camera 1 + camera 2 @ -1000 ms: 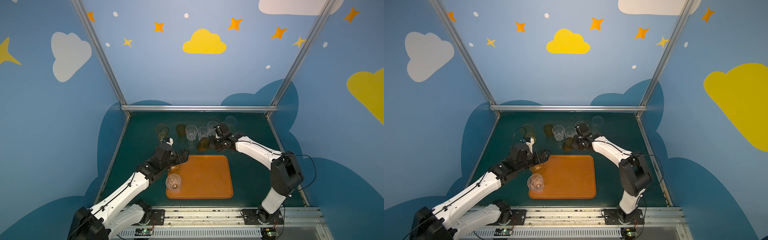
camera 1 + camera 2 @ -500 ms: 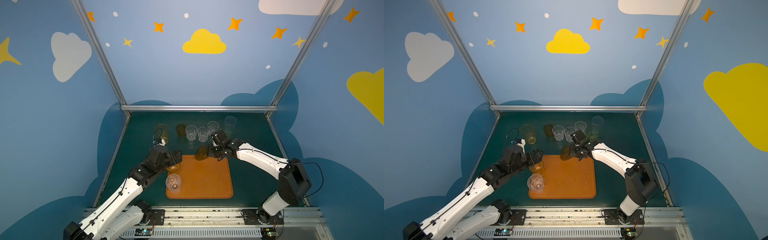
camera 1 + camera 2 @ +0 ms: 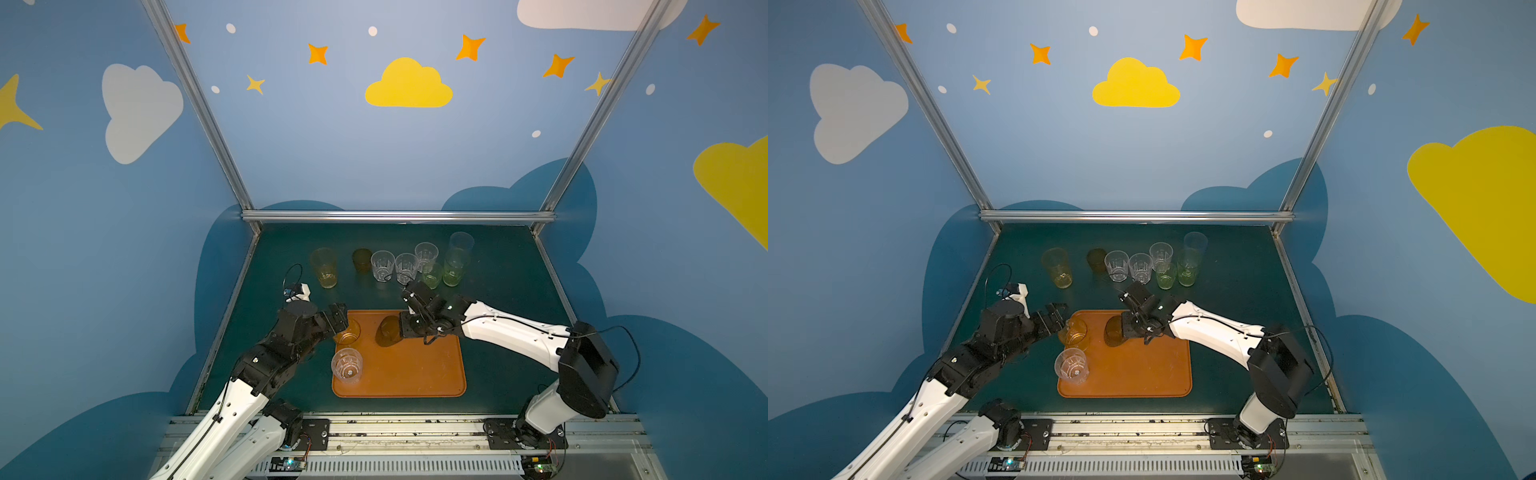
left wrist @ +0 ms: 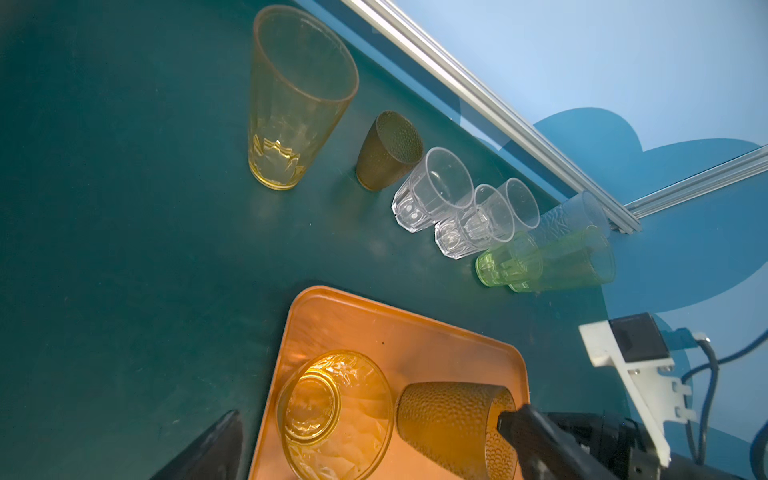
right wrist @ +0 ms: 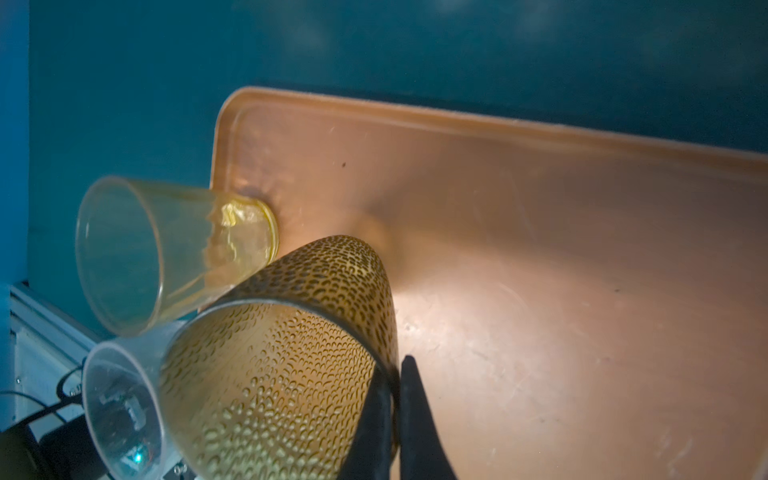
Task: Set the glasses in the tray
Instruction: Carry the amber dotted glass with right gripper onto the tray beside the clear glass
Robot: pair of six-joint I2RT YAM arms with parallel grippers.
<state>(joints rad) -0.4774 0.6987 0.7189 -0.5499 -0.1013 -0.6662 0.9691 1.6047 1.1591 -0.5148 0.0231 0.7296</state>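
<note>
Glasses (image 3: 382,266) stand split: two on the tray (image 3: 415,374), eight on the table (image 3: 498,291) behind. Left gripper (image 3: 337,316), jaws wide and holding nothing, sits just beside the short amber tumbler (image 3: 348,332). Right gripper (image 3: 404,329) pinches the rim of the dimpled brown tumbler (image 3: 388,331), tilted above the tray. Released so, it could topple into the amber one.
</note>
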